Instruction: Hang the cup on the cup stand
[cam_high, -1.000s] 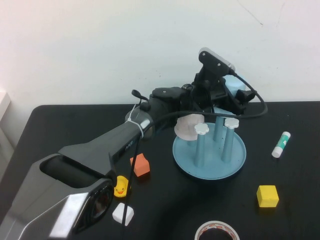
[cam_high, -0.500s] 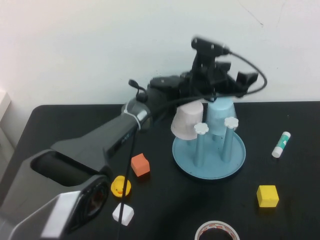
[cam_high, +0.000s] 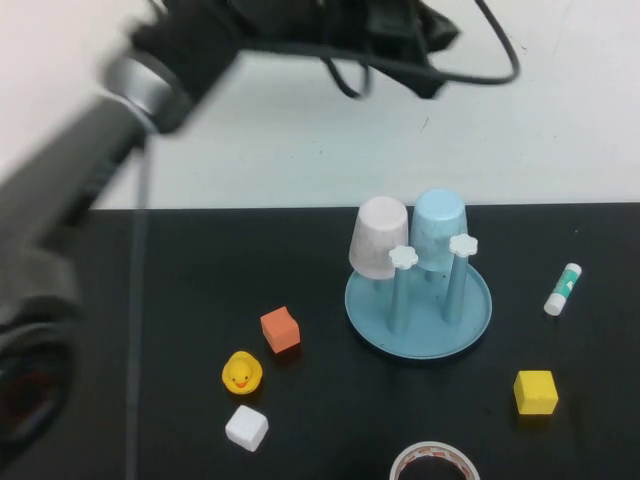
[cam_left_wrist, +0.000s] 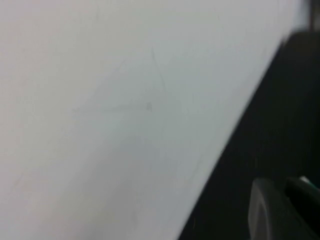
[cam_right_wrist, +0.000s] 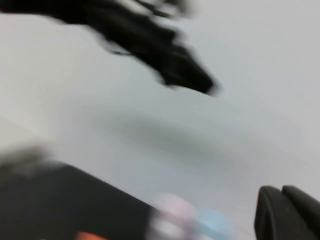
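The light blue cup (cam_high: 439, 228) sits upside down over a back peg of the cup stand (cam_high: 418, 318), free of any gripper. A pale pinkish-white cup (cam_high: 378, 237) sits upside down on the peg to its left. Two front pegs with white flower knobs (cam_high: 403, 257) stand bare. My left gripper (cam_high: 405, 35) is blurred, high above the stand near the view's top edge, and holds nothing that I can see. My right gripper (cam_right_wrist: 289, 210) shows only in the right wrist view, shut and empty. That view also shows both cups as a blur (cam_right_wrist: 210, 225).
On the black table lie an orange cube (cam_high: 280, 329), a yellow duck (cam_high: 242, 373), a white block (cam_high: 246, 428), a yellow cube (cam_high: 535, 392), a glue stick (cam_high: 562, 288) and a tape roll (cam_high: 433, 465). A white wall stands behind.
My left arm has let go of the light blue cup and risen fast, up and away from the stand. The cup stays upside down on its peg.
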